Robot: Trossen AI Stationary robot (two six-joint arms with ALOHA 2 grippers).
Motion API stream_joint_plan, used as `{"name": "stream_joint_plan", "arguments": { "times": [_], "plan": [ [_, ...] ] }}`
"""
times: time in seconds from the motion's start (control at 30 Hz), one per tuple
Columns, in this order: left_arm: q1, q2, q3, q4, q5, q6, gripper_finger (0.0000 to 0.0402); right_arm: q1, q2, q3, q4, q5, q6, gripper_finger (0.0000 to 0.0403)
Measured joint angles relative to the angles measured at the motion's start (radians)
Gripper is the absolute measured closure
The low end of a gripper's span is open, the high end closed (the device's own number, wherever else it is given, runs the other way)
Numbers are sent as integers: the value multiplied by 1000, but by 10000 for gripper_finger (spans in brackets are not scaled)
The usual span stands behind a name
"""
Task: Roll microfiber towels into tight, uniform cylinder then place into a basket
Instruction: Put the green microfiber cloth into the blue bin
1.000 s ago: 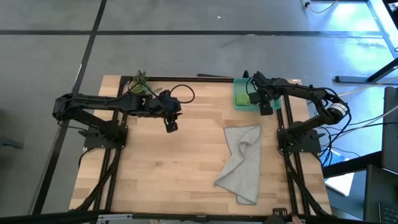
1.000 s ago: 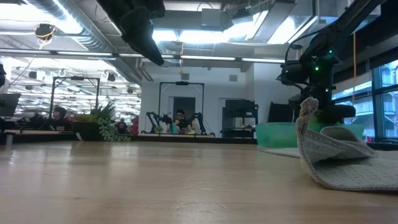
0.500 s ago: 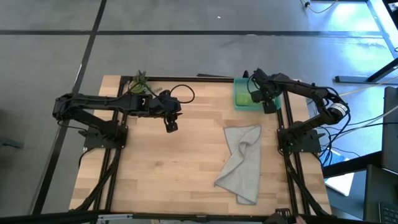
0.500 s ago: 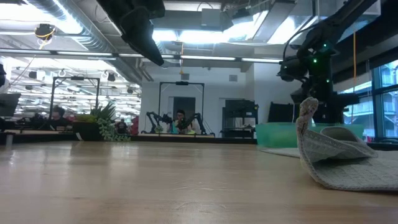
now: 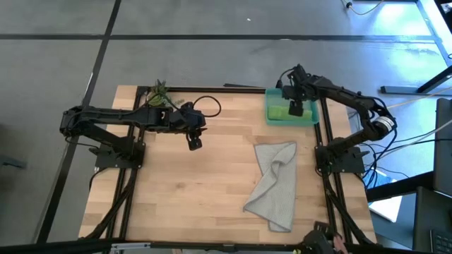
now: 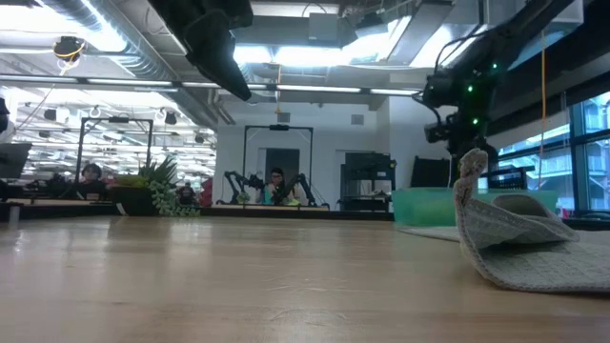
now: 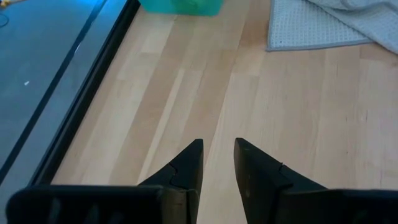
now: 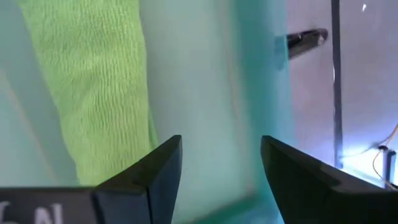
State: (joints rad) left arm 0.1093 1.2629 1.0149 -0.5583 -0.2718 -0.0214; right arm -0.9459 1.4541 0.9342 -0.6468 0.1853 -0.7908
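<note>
The lime green towel (image 5: pixel 277 111) lies rolled inside the teal basket (image 5: pixel 311 120) at the table's far right, and also shows in the right wrist view (image 8: pixel 93 81). My right gripper (image 5: pixel 295 109) is open and empty above the basket, its fingers (image 8: pixel 221 140) beside the green towel without touching it. The grey towel (image 5: pixel 277 180) lies crumpled and partly folded on the table, nearer than the basket, with one raised fold (image 6: pixel 472 167). My left gripper (image 5: pixel 194 143) waits above the bare table's middle, its fingers (image 7: pixel 219 142) a narrow gap apart.
A small potted plant (image 5: pixel 159 95) stands at the table's far left edge. Bare wood lies between the left gripper and the grey towel (image 7: pixel 323 18). People and other robot stations show in the room behind the table (image 6: pixel 276 181).
My right gripper has gone from the basket's near side toward the table's far edge and risen a little, staying over the basket. The green towel stays in the basket and the grey towel has not moved.
</note>
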Motion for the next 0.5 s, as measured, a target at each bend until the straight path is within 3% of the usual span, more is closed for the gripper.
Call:
{"name": "stream_joint_plan", "arguments": {
  "times": [0.23,0.5],
  "plan": [
    [0,0,0,0,0,-3,315,0,95,-23,72,14,107,185],
    [0,0,0,10,0,-4,315,5,182,-23,68,26,105,185]
  ]
}}
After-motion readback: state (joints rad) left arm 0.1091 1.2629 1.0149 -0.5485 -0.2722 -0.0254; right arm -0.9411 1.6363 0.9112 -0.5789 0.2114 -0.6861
